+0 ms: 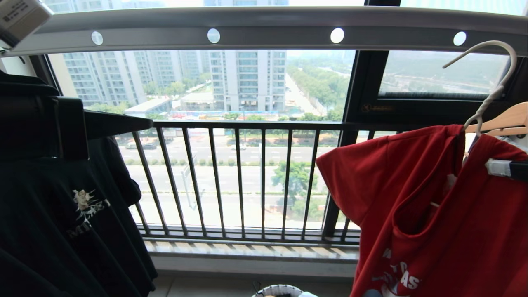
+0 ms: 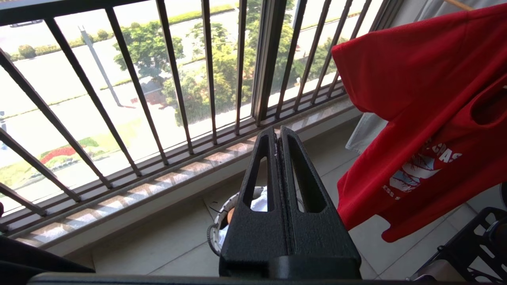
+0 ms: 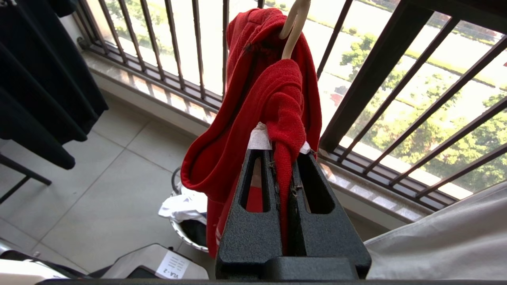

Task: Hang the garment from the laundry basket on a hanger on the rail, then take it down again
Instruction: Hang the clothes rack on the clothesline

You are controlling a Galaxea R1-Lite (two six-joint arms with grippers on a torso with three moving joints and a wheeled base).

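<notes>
The red garment (image 1: 433,206) hangs at the right on the pale wire hanger (image 1: 491,95). The hanger's hook is just under the grey rail (image 1: 264,24), and I cannot tell whether it touches the rail. My right gripper (image 3: 282,156) is shut on a bunched fold of the garment (image 3: 253,99) at the shoulder, below the hanger's neck (image 3: 291,35). One taped fingertip (image 1: 497,167) shows against the red cloth. My left gripper (image 2: 278,132) is shut and empty, held in the air left of the garment (image 2: 416,99). The laundry basket (image 1: 280,291) stands on the floor below.
A black printed T-shirt (image 1: 62,214) hangs at the left. A wooden hanger (image 1: 507,119) sits behind the red shirt. A pale grey garment (image 3: 447,237) hangs to the right. The black barred window railing (image 1: 247,177) runs behind. White cloth (image 3: 182,206) lies in the basket.
</notes>
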